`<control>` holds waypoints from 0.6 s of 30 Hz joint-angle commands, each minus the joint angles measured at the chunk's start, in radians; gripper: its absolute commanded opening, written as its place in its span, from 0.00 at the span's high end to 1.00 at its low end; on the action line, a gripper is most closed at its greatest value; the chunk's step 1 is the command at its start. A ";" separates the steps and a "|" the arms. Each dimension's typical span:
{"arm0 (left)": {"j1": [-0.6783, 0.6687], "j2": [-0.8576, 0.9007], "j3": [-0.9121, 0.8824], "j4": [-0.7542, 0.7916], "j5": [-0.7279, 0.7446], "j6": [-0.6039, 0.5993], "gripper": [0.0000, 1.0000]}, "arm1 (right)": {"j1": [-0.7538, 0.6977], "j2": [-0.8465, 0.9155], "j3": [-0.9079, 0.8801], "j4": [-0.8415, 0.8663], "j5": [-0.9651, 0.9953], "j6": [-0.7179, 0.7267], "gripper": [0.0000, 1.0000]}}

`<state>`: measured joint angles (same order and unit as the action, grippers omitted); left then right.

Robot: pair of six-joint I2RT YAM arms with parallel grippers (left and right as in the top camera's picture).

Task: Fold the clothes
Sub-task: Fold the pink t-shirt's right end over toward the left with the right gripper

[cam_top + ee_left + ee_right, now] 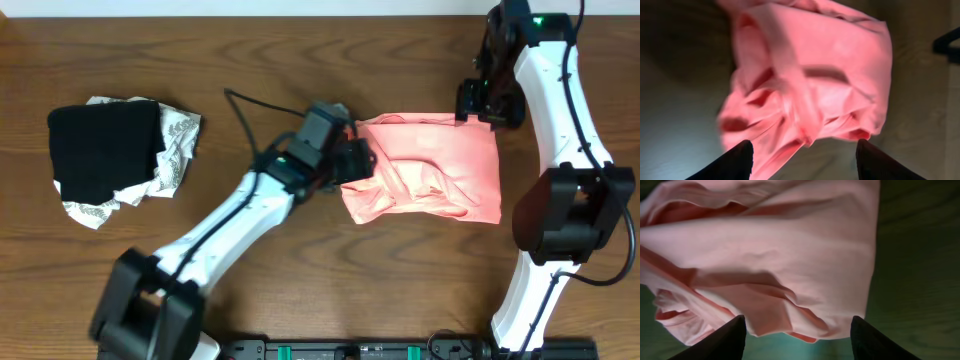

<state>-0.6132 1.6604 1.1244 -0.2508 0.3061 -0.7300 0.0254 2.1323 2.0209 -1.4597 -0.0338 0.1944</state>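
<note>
Shirt (430,165) lies bunched on bench (300,50), right of ctr. Your L fingers (737,162) apart at its left edge, R fingers (732,336) apart at its far-right corner; no grip seen. Black garment (105,150) far left.

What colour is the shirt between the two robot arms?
The shirt is salmon pink. It shows best in the right wrist view.

You see the white cloth (175,140) only partly, under the black garment (105,150); the left arm (250,200) hides one edge of the T-shirt (430,165).
</note>
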 commanded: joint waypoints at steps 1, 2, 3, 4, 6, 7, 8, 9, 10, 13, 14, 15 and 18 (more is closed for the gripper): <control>-0.034 0.094 -0.004 0.037 -0.026 -0.054 0.34 | 0.006 -0.008 -0.058 0.014 0.004 0.010 0.35; -0.041 0.123 -0.004 0.058 -0.020 -0.055 0.34 | 0.006 -0.008 -0.077 0.024 0.004 0.010 0.35; -0.046 0.148 -0.004 0.077 -0.013 -0.054 0.34 | 0.005 -0.008 -0.093 0.032 0.004 0.010 0.34; -0.046 0.165 -0.004 0.087 -0.006 -0.054 0.34 | 0.005 -0.008 -0.107 0.038 0.004 0.010 0.34; -0.046 0.198 -0.004 0.105 0.005 -0.058 0.34 | 0.001 -0.008 -0.137 0.056 0.003 0.011 0.35; -0.046 0.209 -0.004 0.112 0.007 -0.058 0.34 | -0.001 -0.008 -0.146 0.058 0.003 0.010 0.35; -0.046 0.216 -0.004 0.116 0.007 -0.058 0.34 | -0.003 -0.008 -0.154 0.058 0.004 0.010 0.35; -0.047 0.225 -0.004 0.122 0.007 -0.058 0.34 | -0.007 -0.008 -0.162 0.059 0.004 0.010 0.36; -0.050 0.232 -0.004 0.132 0.007 -0.058 0.34 | -0.011 -0.008 -0.168 0.062 0.003 0.010 0.36; -0.063 0.251 -0.004 0.156 0.017 -0.081 0.34 | -0.018 -0.008 -0.170 0.066 0.004 0.010 0.36; -0.068 0.257 -0.004 0.166 0.031 -0.085 0.35 | -0.019 -0.008 -0.170 0.069 0.003 0.010 0.37; -0.076 0.262 -0.004 0.179 0.045 -0.093 0.35 | -0.019 -0.008 -0.170 0.070 0.003 0.010 0.37; -0.093 0.264 -0.004 0.188 0.048 -0.099 0.35 | -0.019 -0.008 -0.170 0.069 0.004 0.010 0.37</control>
<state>-0.6868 1.9095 1.1225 -0.0673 0.3336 -0.8093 0.0151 2.1326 1.8553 -1.3914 -0.0330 0.1944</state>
